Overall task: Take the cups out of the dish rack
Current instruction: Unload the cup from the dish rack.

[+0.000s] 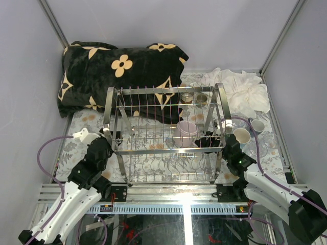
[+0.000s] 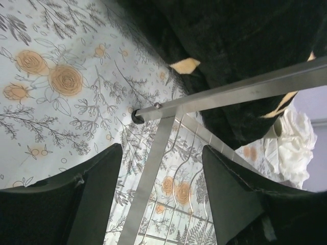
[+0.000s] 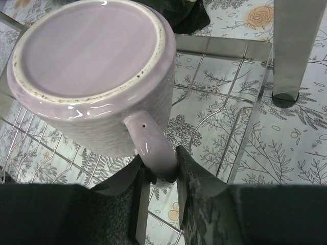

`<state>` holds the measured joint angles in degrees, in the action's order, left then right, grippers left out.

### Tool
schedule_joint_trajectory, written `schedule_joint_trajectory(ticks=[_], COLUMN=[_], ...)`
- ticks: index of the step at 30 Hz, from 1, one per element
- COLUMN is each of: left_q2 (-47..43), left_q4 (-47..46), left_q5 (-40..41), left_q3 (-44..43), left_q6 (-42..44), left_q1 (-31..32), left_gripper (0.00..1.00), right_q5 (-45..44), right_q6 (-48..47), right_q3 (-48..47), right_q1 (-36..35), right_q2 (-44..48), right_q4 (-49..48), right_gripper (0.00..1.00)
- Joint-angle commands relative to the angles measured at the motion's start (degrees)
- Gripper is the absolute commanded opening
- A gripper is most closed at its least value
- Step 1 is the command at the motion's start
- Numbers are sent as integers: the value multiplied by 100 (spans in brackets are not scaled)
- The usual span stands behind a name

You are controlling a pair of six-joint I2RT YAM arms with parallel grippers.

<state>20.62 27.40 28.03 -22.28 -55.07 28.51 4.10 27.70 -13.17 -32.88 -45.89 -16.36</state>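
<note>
The chrome wire dish rack (image 1: 153, 109) stands mid-table. A pink-mauve mug (image 1: 187, 128) sits upside down in its right part, base up (image 3: 92, 61). My right gripper (image 3: 161, 171) is shut on the mug's handle (image 3: 153, 143), reaching in at the rack's right end (image 1: 212, 140). Two more small cups (image 1: 188, 97) (image 1: 202, 97) stand at the rack's back right. At the rack's left end, my left gripper (image 1: 104, 137) is open; its fingers (image 2: 97, 189) straddle a flat steel leg of the rack (image 2: 148, 178) without touching it.
A black blanket with beige flowers (image 1: 122, 66) lies behind the rack, and a crumpled white cloth (image 1: 240, 89) at the back right. Two cream cups (image 1: 241, 135) (image 1: 257, 125) stand on the floral tablecloth (image 1: 76, 153) right of the rack, close to my right arm.
</note>
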Motion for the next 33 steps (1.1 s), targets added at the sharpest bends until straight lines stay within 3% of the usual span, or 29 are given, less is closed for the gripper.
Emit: schedule_joint_trajectory(ticks=[1, 9, 33], left_q2=[-276, -205, -262], left_q4=[407, 562, 212], left_q5=[780, 932, 627], left_q3=[-448, -1100, -945], left_q6=[-242, 45, 224], left_q1=[33, 27, 32], left_gripper=[64, 68, 68], right_q5=[-66, -55, -149], right_q6=[127, 295, 373], right_q3=[-56, 87, 299], right_q1=[56, 89, 124], right_q2=[169, 457, 2090], right_q4=[-308, -266, 431], right_gripper=[0, 0, 0])
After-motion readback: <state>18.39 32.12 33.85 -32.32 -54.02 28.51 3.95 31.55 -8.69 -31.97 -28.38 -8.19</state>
